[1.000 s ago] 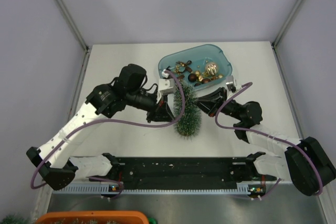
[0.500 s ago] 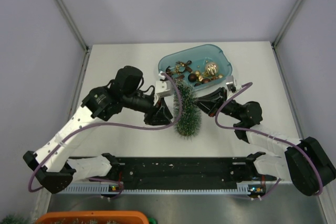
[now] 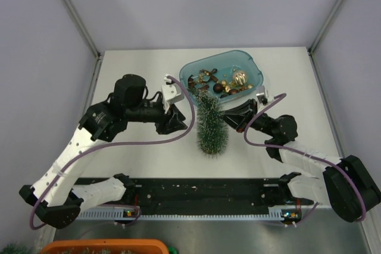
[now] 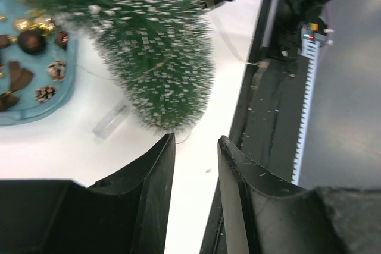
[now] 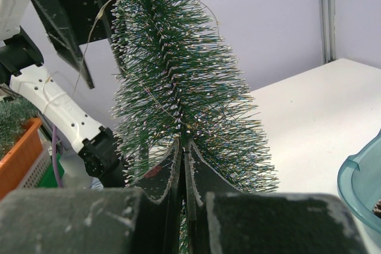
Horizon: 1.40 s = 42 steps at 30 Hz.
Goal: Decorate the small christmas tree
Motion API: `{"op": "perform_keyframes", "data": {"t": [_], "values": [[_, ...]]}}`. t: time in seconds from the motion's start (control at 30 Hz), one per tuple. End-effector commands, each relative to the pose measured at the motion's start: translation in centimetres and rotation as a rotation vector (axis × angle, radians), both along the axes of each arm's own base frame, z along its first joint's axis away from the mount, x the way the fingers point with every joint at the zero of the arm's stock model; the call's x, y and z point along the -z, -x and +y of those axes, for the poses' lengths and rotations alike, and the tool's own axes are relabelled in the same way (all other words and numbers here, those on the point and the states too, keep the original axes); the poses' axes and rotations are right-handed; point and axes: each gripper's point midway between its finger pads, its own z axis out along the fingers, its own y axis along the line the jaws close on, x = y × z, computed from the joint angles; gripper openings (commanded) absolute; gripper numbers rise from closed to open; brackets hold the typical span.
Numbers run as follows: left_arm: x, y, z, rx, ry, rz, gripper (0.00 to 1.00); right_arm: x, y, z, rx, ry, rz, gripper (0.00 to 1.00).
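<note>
Where the white table [image 3: 137,69] fronts a translucent blue oval plastic tray [image 3: 255,68] of ornaments, the slender dark green frost-tipped bristle christmas tree [image 3: 212,126] stands; left gripper [image 4: 195,141] just beside it, jaws apart, empty; right gripper [image 5: 183,147] pressed closed, tips among the bristles.

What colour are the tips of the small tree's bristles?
Whitish on dark green; the tree shows best in the right wrist view.

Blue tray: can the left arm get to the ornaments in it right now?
Probably yes: the left pincer is open and empty beside the small christmas tree, and nothing lies between it and the blue tray.
</note>
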Motion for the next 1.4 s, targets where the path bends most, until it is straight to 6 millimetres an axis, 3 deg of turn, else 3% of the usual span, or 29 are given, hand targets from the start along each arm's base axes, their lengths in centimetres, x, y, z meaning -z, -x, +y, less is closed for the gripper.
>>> {"op": "perform_keyframes", "data": {"t": [0.0, 0.1, 0.2, 0.5, 0.6, 0.83, 1.0, 1.17, 1.37], "values": [[-1.0, -3.7, 0.4, -0.156, 0.012, -0.11, 0.4, -4.6, 2.1, -1.2, 0.0, -0.111, -0.239, 0.0], [-1.2, -5.3, 0.8, -0.241, 0.013, -0.142, 0.38, -4.7, 2.2, -1.3, 0.0, -0.11, -0.241, 0.0], [-1.7, -5.1, 0.7, -0.236, 0.033, -0.135, 0.38, -4.5, 2.2, -1.3, 0.0, -0.108, -0.238, 0.0], [-4.8, 1.5, -0.9, 0.095, 0.18, -0.002, 0.4, -4.5, 2.2, -1.3, 0.0, -0.106, -0.235, 0.0], [-4.5, 3.3, -0.9, 0.174, 0.191, 0.049, 0.4, -4.4, 2.1, -1.2, 0.001, -0.103, -0.231, 0.0], [-3.1, 5.3, -0.9, 0.275, 0.194, 0.113, 0.4, -4.4, 2.0, -1.2, 0.002, -0.103, -0.229, 0.0], [-2.0, 4.8, -1.5, 0.28, 0.152, 0.109, 0.38, -4.4, 2.0, -1.2, 0.0, -0.105, -0.23, 0.0], [-0.6, 2.9, -2.3, 0.234, 0.087, 0.079, 0.35, -4.4, 2.0, -1.2, 0.001, -0.107, -0.233, 0.0], [-0.8, 1.2, -3.0, 0.195, 0.073, 0.045, 0.26, -4.6, 2.3, -1.2, -0.007, -0.113, -0.242, 0.0]]}}
